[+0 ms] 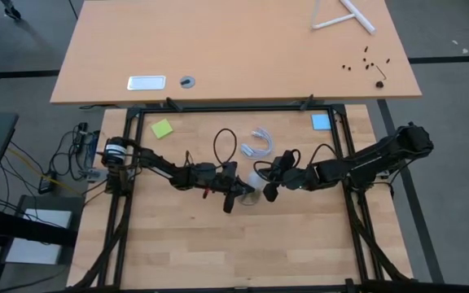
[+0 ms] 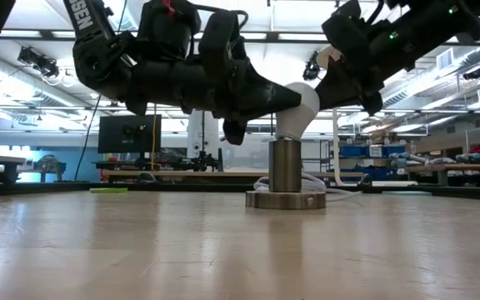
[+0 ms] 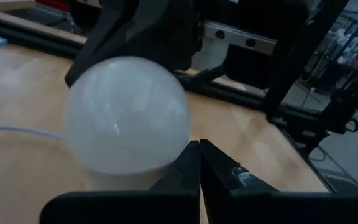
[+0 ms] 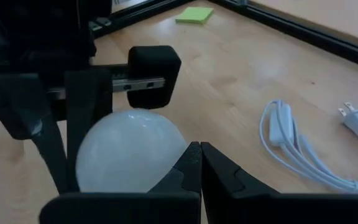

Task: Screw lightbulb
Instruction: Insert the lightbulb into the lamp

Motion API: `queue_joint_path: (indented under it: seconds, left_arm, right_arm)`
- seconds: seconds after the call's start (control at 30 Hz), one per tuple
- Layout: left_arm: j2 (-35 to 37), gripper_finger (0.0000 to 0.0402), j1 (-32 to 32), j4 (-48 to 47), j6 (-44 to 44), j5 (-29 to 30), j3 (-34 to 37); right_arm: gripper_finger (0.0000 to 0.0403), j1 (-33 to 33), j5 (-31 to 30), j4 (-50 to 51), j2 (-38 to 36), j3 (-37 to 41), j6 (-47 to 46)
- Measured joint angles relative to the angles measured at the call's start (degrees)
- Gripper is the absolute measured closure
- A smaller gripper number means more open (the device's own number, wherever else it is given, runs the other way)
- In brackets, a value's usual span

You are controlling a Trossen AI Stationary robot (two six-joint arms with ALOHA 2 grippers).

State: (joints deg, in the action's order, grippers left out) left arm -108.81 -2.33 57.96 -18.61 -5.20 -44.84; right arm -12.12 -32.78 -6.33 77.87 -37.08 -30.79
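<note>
Jaws on both arms are pressed fully together, and neither pair has hold of anything. Nearest in the left wrist view, the left gripper (image 3: 199, 163) has its two dark fingers (image 3: 185, 171) closed tip to tip with no gap, and the lightbulb (image 3: 128, 115) sits just beside them, its white frosted dome close against one finger; whether they actually touch cannot be told. The right wrist view gives the same picture from the other side: the right gripper (image 4: 200, 163) is closed tight, its fingers (image 4: 219, 171) meeting at the tips, with the bulb just beside them.

Seen level across the table (image 2: 140, 250), the lightbulb stands tilted on top of the metal socket (image 2: 286, 177), which rests upright on its round base in the middle of the table. The left arm reaches the bulb from one side and the right arm from the other, both hanging above the tabletop.

Beyond the socket lies a coiled white cord (image 4: 303, 149) with a plug (image 4: 356, 121). Farther off, a green sticky note (image 1: 163, 129) and a blue sticky note (image 1: 321, 122) lie near the far edge.
</note>
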Motion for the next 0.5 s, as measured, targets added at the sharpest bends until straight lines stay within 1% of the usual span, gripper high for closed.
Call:
queue_joint_path:
  seconds: [0.13,0.33,0.5]
  left_arm:
    - [0.0,0.0396,0.0,-0.09,0.25,0.12,0.0]
    - [0.0,0.0396,-0.1,-0.06,0.3,0.05,0.02]
    - [0.0,0.0396,-0.14,0.08,0.33,0.17,0.4]
  right_arm:
    - [0.0394,0.0,0.09,0.1,-0.41,0.0,0.33]
    - [0.0394,0.0,0.63,-3.38,-0.66,0.0,2.44]
    - [0.0394,0.0,0.95,-4.07,-0.66,0.0,2.58]
